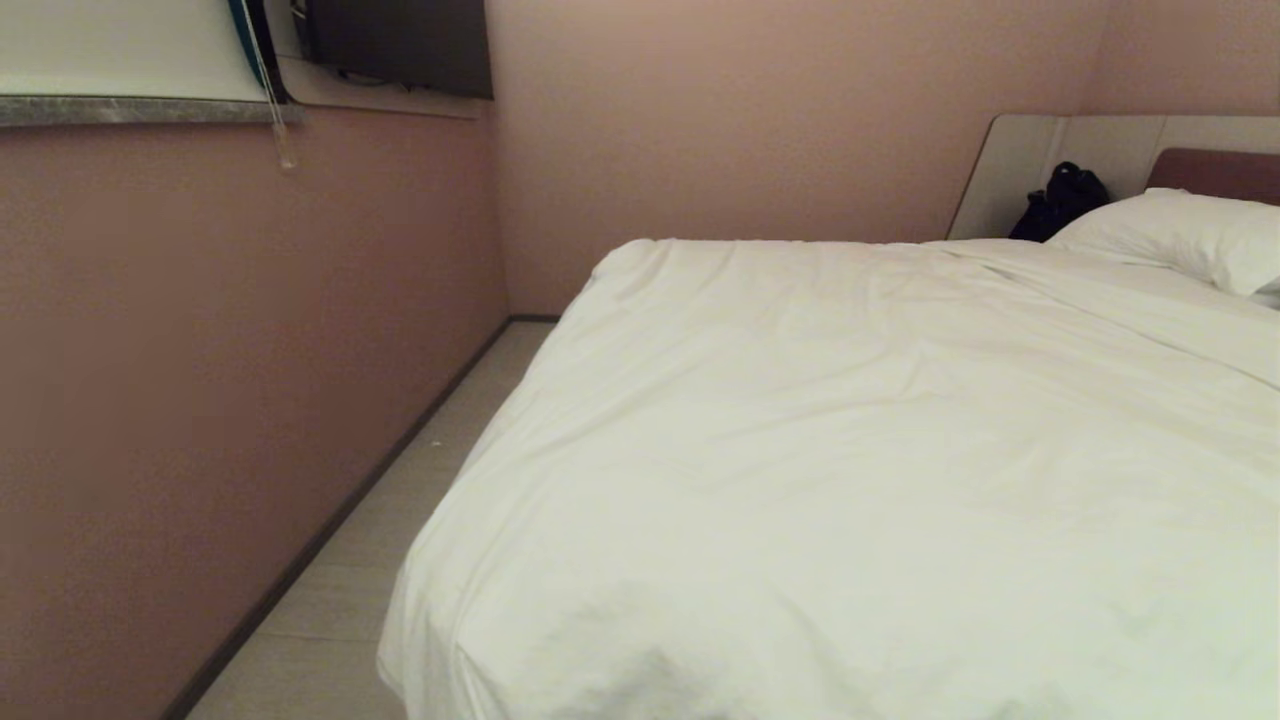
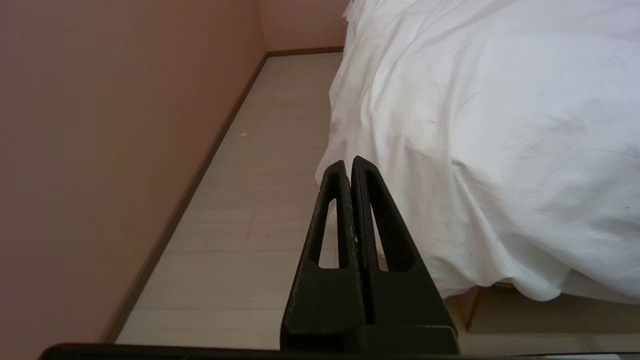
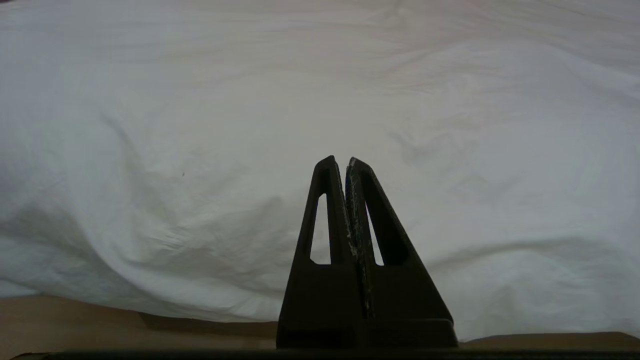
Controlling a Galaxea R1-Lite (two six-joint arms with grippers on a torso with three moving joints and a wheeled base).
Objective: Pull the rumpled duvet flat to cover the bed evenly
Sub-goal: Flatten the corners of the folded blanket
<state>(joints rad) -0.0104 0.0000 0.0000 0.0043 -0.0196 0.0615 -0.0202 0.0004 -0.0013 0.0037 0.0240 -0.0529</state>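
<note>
Pink-walled room, pale floor [image 2: 260, 165] | puffy white creased duvet [image 1: 850, 450] draped over wide white bed [image 2: 480, 300], directly ahead of both end effectors | left end effector [image 2: 348, 162] and right end effector [image 3: 341, 162] pressed together, empty | risk: pinching only thin cloth, dragging the cover unevenly sideways.

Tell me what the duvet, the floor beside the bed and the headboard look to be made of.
The duvet: soft woven white fabric, likely cotton, matte, with fine creases and puffy folds. The floor: pale planks or tiles with faint seams and a slight sheen, possibly laminate; the look leaves it open. The headboard: smooth pale grey panel, perhaps laminated board, with a brown insert that seems padded.
</note>
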